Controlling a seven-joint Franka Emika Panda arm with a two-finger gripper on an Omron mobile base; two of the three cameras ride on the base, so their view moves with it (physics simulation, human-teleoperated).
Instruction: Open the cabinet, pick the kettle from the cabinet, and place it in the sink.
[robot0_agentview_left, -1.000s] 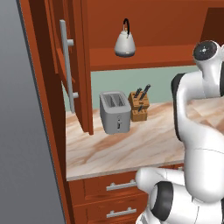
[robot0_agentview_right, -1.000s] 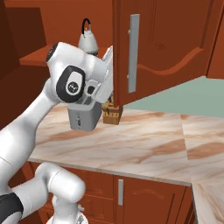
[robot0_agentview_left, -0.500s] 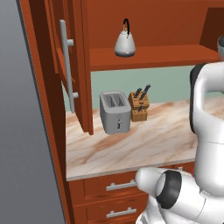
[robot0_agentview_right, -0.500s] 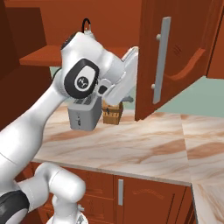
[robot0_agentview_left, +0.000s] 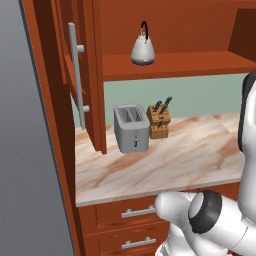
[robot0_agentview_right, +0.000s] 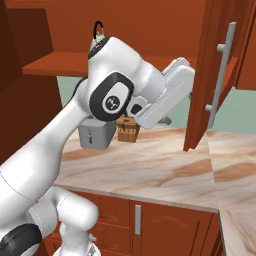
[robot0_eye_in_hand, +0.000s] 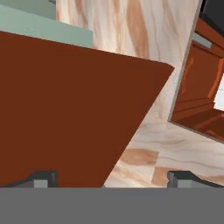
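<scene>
At the far left of the left base view, one door (robot0_agentview_left: 82, 75) of the cabinet (robot0_agentview_left: 165, 30) stands swung out over the counter's left edge, its bar handle facing the room. The kettle (robot0_agentview_left: 142, 47) sits on the open shelf (robot0_agentview_left: 175, 65), near its left end, above the toaster (robot0_agentview_left: 132, 128) and knife block (robot0_agentview_left: 159, 121) at the back of the counter (robot0_agentview_left: 170, 160). Further right, the other door (robot0_agentview_right: 212, 75) hangs open. The gripper (robot0_eye_in_hand: 111, 177) has its fingers spread wide and empty, close to a brown panel. The risk: reaching for the kettle, the arm could clip that door or nudge the kettle off the shelf edge.
</scene>
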